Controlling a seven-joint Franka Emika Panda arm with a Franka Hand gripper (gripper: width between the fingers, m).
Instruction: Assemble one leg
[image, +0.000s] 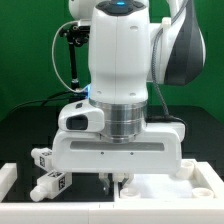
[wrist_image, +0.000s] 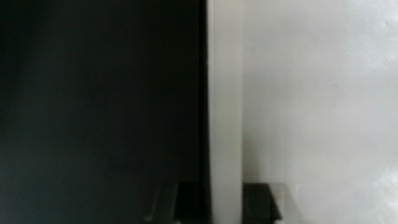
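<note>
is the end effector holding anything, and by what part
Cannot be told: the end effector is low over a white panel, fingers straddling its edge, but a closed grip is not visible.

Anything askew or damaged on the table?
Nothing stands out. Two white legs lie loose at the exterior view's left; the pincer sits low at the white panel's edge. The arm hides much of the scene.

In the exterior view, a far leg (image: 42, 157) and a near leg (image: 52, 184) are lying on the counter (image: 88, 186) at nine o'clock from the claw (image: 113, 181); a flat panel (image: 160, 187) is lying at three o'clock.
</note>
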